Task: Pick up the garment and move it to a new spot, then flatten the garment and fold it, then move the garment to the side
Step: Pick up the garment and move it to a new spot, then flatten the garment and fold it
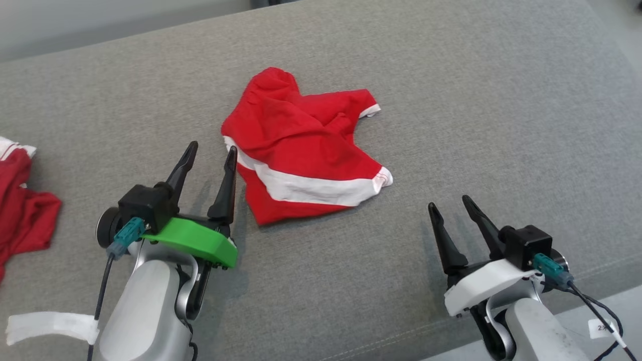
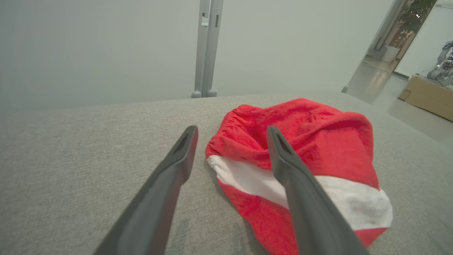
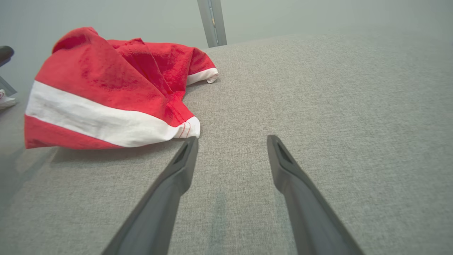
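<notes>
Now L end effector (image 1: 212, 147) & R end effector (image 1: 449, 202) gape wide, holding nothing. Each should pinch one edge of crumpled red-and-white cloth garment (image 1: 291, 135), pull flat.

Left claw (image 1: 212, 147) splayed, right claw (image 1: 448, 201) splayed wide

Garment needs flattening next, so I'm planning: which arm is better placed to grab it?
Left. The left tool, open, sits right beside the garment; the right tool stands apart from it.
</notes>
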